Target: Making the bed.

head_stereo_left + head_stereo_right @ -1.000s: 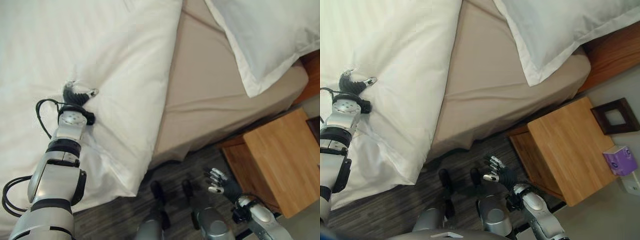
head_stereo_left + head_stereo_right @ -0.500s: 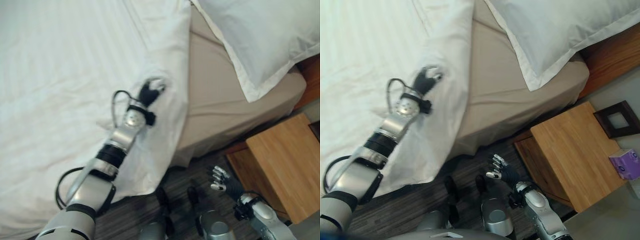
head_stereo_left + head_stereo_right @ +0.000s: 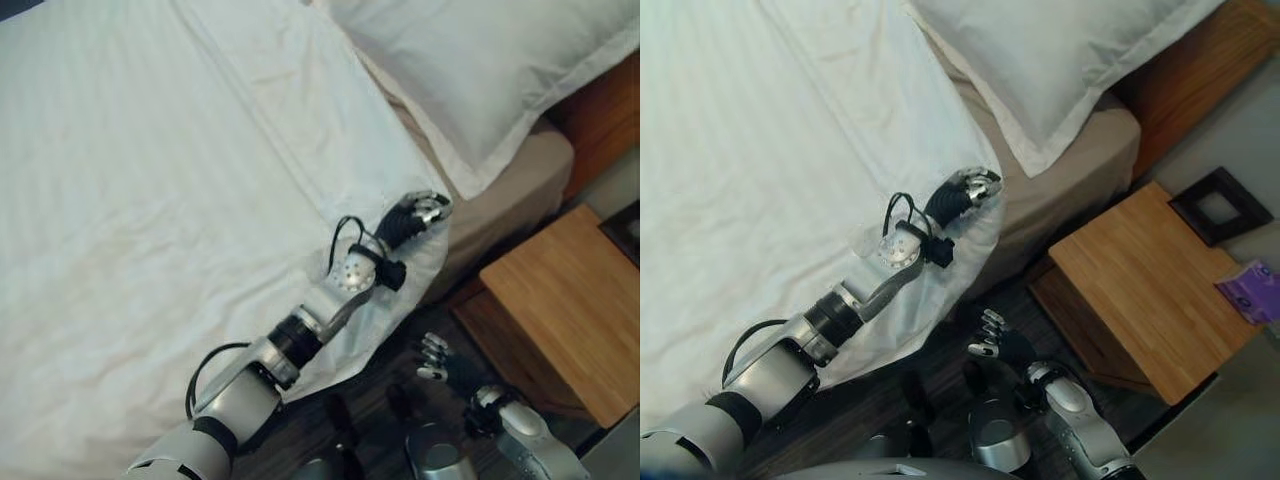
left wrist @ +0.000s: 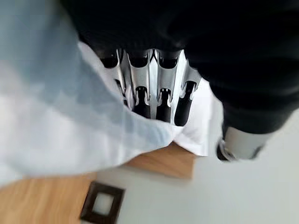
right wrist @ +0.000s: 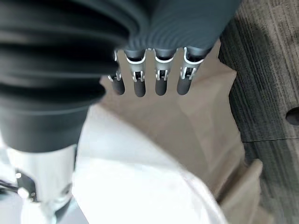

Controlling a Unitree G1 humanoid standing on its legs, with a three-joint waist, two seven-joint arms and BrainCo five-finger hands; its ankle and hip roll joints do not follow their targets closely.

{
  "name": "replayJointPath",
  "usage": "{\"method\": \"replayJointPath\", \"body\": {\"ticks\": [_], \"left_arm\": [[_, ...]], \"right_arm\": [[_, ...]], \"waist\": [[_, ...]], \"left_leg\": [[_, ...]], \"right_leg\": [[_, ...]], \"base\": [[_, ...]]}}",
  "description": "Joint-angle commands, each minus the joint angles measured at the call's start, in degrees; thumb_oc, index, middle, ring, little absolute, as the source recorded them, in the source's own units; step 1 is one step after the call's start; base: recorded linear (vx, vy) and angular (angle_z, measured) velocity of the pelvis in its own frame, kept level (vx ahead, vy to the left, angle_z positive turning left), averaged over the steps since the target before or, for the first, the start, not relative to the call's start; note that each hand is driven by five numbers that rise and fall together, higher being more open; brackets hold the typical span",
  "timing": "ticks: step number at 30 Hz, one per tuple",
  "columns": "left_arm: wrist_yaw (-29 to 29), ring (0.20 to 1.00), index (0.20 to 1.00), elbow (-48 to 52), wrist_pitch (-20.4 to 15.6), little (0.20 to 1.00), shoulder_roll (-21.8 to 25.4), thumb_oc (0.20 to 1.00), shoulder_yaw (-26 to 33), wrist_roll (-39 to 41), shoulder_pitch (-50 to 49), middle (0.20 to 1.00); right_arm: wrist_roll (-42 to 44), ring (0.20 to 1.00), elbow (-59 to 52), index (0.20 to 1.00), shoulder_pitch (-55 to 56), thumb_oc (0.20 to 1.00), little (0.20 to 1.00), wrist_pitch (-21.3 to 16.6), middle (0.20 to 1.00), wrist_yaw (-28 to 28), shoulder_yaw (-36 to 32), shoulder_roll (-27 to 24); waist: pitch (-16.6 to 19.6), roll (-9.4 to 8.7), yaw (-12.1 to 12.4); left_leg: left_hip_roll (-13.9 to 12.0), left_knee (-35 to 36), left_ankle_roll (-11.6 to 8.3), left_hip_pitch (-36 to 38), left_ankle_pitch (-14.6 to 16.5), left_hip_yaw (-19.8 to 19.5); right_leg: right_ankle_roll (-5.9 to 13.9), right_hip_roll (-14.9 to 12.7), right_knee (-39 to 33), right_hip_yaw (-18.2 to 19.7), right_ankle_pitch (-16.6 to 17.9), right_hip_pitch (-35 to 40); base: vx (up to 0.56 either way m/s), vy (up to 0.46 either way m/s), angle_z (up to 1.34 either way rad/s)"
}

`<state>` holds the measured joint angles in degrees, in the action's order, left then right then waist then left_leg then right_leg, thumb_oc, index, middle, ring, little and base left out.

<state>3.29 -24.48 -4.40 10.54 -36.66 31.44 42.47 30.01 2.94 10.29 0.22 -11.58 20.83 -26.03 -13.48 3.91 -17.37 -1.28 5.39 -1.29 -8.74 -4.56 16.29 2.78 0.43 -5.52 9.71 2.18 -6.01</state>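
A white duvet (image 3: 150, 200) covers most of the bed. My left hand (image 3: 405, 218) is stretched out to the duvet's corner near the bed's side edge, just below the white pillow (image 3: 480, 60). In the left wrist view its fingers (image 4: 154, 93) are curled round a fold of the white cloth. A narrow strip of beige sheet (image 3: 520, 180) shows between the duvet's edge and the pillow. My right hand (image 3: 995, 342) hangs low over the floor beside the bed, fingers (image 5: 149, 81) relaxed and holding nothing.
A wooden nightstand (image 3: 570, 310) stands close to the bed's side, right of my right hand. On it lie a dark picture frame (image 3: 1220, 205) and a purple box (image 3: 1255, 290). The wooden headboard (image 3: 600, 110) rises behind the pillow. Dark floor (image 5: 266, 70) runs along the bed.
My left hand has drawn the duvet's edge up and right toward the pillow, covering most of the beige sheet. The camera has shifted too. The right hand has stayed low.
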Motion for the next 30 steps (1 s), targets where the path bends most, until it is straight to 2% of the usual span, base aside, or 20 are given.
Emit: {"method": "replayJointPath", "body": {"ticks": [1, 2, 4, 5, 6, 8, 13, 16, 19, 20, 22, 23, 24, 26, 30], "left_arm": [[-2.89, 1.0, 1.0, -1.38, -4.18, 1.0, -2.95, 1.0, 1.14, 2.83, 5.83, 1.0], [-3.2, 1.0, 1.0, 2.27, -4.7, 1.0, -0.92, 1.0, 1.8, 4.25, 5.86, 1.0], [-3.6, 1.0, 1.0, 5.63, -5.06, 1.0, -0.32, 1.0, 2.12, 6.01, 5.91, 1.0], [-4.6, 1.0, 1.0, 11.24, -6.26, 1.0, 0.63, 1.0, 3.19, 9.23, 6.14, 1.0], [-4.58, 1.0, 1.0, 11.34, -6.22, 1.0, 0.68, 1.0, 3.2, 9.25, 6.08, 1.0], [-7.22, 1.0, 1.0, 18.67, -7.8, 1.0, 0.85, 1.0, 5.15, 15.74, 5.35, 1.0], [-9.73, 1.0, 1.0, 26.66, -9.56, 1.0, -1.47, 1.0, 6.5, 23.45, 2.12, 1.0], [-9.59, 1.0, 1.0, 28.39, -10.21, 1.0, -0.97, 1.0, 7.43, 24.2, 1.22, 1.0], [-9.43, 1.0, 1.0, 31.74, -11.61, 1.0, 0.67, 1.0, 11.63, 26.51, -3.27, 1.0], [-9.58, 1.0, 1.0, 34.63, -12.15, 1.0, 3.36, 1.0, 15.49, 26.29, -8.03, 1.0], [-9.52, 1.0, 1.0, 34.77, -12.1, 1.0, 3.39, 1.0, 15.51, 26.25, -8.18, 1.0], [-9.59, 1.0, 1.0, 37.15, -12.51, 1.0, 5.43, 1.0, 21.04, 26.34, -15.24, 1.0], [-9.78, 1.0, 1.0, 37.81, -12.33, 1.0, 6.17, 1.0, 23.67, 26.04, -19.24, 1.0], [-10.49, 1.0, 1.0, 40.9, -11.74, 1.0, 8.96, 1.0, 31.8, 24.57, -29.77, 1.0], [-11.67, 1.0, 1.0, 41.35, -10.93, 1.0, 10.44, 1.0, 44.01, 25.82, -43.42, 1.0]], "right_arm": [[2.97, 1.0, -2.65, 1.0, 2.77, 1.0, 1.0, -1.44, 1.0, -0.06, 0.08, -1.55], [3.37, 1.0, -2.15, 1.0, 2.84, 1.0, 1.0, -1.13, 1.0, -0.43, 0.29, -1.49], [3.21, 1.0, -1.74, 1.0, 2.62, 1.0, 1.0, -1.05, 1.0, -0.68, 0.66, -1.61], [3.01, 1.0, -1.46, 1.0, 2.36, 1.0, 1.0, -1.15, 1.0, -1.16, 0.86, -1.69], [3.01, 1.0, -1.44, 1.0, 2.35, 1.0, 1.0, -1.16, 1.0, -1.17, 0.89, -1.69], [2.67, 1.0, -1.15, 1.0, 2.34, 1.0, 1.0, -1.49, 1.0, -2.02, 1.12, -1.58], [2.78, 1.0, -0.17, 1.0, 1.77, 1.0, 1.0, -1.96, 1.0, -2.61, 2.46, -1.18], [2.81, 1.0, 0.1, 1.0, 1.31, 1.0, 1.0, -2.13, 1.0, -2.62, 2.91, -0.9], [2.0, 1.0, 0.58, 1.0, 1.37, 1.0, 1.0, -2.53, 1.0, -2.33, 2.93, -0.11], [2.61, 1.0, 0.63, 1.0, 2.2, 1.0, 1.0, -2.88, 1.0, -1.6, 1.3, 0.61], [2.61, 1.0, 0.6, 1.0, 2.26, 1.0, 1.0, -2.87, 1.0, -1.59, 1.36, 0.59], [1.03, 1.0, 1.16, 1.0, 3.33, 1.0, 1.0, -3.81, 1.0, -0.65, -1.96, 0.72], [-1.46, 1.0, 1.7, 1.0, 3.68, 1.0, 1.0, -4.37, 1.0, 0.68, -4.24, 0.41], [-3.25, 1.0, 4.91, 1.0, 3.63, 1.0, 1.0, -6.33, 1.0, 5.84, -13.92, -0.19], [-9.73, 1.0, 12.09, 1.0, 1.29, 1.0, 1.0, -7.67, 1.0, 16.4, -31.59, -3.47]], "waist": [[3.53, 0.25, 0.24], [3.68, 0.79, 0.78], [3.84, 1.09, 1.25], [4.09, 1.15, 1.73], [4.08, 1.14, 1.65], [4.32, 0.81, 2.11], [5.31, -0.03, 2.58], [5.42, -0.26, 2.93], [5.51, -0.6, 3.83], [5.54, -0.82, 4.33], [5.59, -0.84, 4.27], [5.55, -1.18, 5.11], [5.34, -1.3, 5.45], [5.51, -1.5, 6.34], [5.82, -1.7, 7.89]], "left_leg": [[0.61, -0.39, -1.9, 6.67, 4.5, 0.47], [0.67, -0.39, -2.02, 6.83, 4.35, 0.01], [0.75, -0.39, -2.07, 6.92, 4.26, -0.59], [0.82, -0.39, -2.16, 7.12, 4.17, -1.31], [0.82, -0.39, -2.16, 7.12, 4.16, -1.37], [0.76, -0.39, -2.19, 7.79, 4.31, -2.27], [0.8, -0.39, -2.12, 8.18, 4.29, -3.55], [0.85, -0.39, -2.12, 8.34, 4.3, -4.01], [0.99, -0.39, -2.12, 8.62, 4.32, -4.76], [1.01, -0.39, -2.12, 8.63, 4.35, -5.07], [1.02, -0.39, -2.11, 8.65, 4.36, -5.1], [1.04, -0.39, -2.05, 8.79, 4.41, -5.46], [1.04, -0.39, -1.97, 9.14, 4.65, -5.66], [1.07, -0.39, -1.86, 8.93, 4.54, -5.91], [0.98, -0.39, -1.61, 9.13, 5.06, -6.7]], "right_leg": [[5.61, -0.46, 0.52, -3.49, 2.47, -3.24], [5.51, -0.65, 0.52, -4.19, 2.21, -2.78], [5.39, -0.81, 0.52, -4.75, 2.0, -2.39], [5.32, -0.98, 0.52, -5.5, 1.75, -1.85], [5.32, -0.99, 0.52, -5.56, 1.74, -1.82], [5.14, -1.04, 0.52, -6.2, 1.18, -0.7], [4.56, -0.98, 0.52, -6.64, 0.72, 0.44], [4.47, -1.0, 0.52, -6.94, 0.58, 0.97], [4.26, -1.15, 0.52, -7.49, 0.35, 1.56], [4.12, -1.2, 0.52, -7.73, 0.19, 1.79], [4.12, -1.21, 0.52, -7.75, 0.17, 1.81], [3.92, -1.19, 0.52, -8.01, 0.04, 2.13], [3.86, -1.15, 0.52, -8.23, -0.21, 2.58], [3.72, -1.14, 0.52, -8.51, -0.12, 2.49], [3.52, -1.16, 0.52, -9.14, -0.85, 3.13]], "base": [[0.0, 0.0, 0.0], [0.0, -0.02, 0.03], [0.0, -0.029, 0.11], [0.0, -0.026, 0.2], [0.0, -0.037, 0.18], [0.01, -0.033, 0.24], [0.01, -0.021, 0.18], [0.01, -0.009, 0.07], [0.0, -0.008, 0.06], [0.0, -0.005, 0.1], [0.0, 0.003, 0.1], [0.01, 0.002, 0.24], [0.01, 0.004, 0.24], [0.0, 0.001, 0.05], [0.03, 0.01, 0.11]]}}
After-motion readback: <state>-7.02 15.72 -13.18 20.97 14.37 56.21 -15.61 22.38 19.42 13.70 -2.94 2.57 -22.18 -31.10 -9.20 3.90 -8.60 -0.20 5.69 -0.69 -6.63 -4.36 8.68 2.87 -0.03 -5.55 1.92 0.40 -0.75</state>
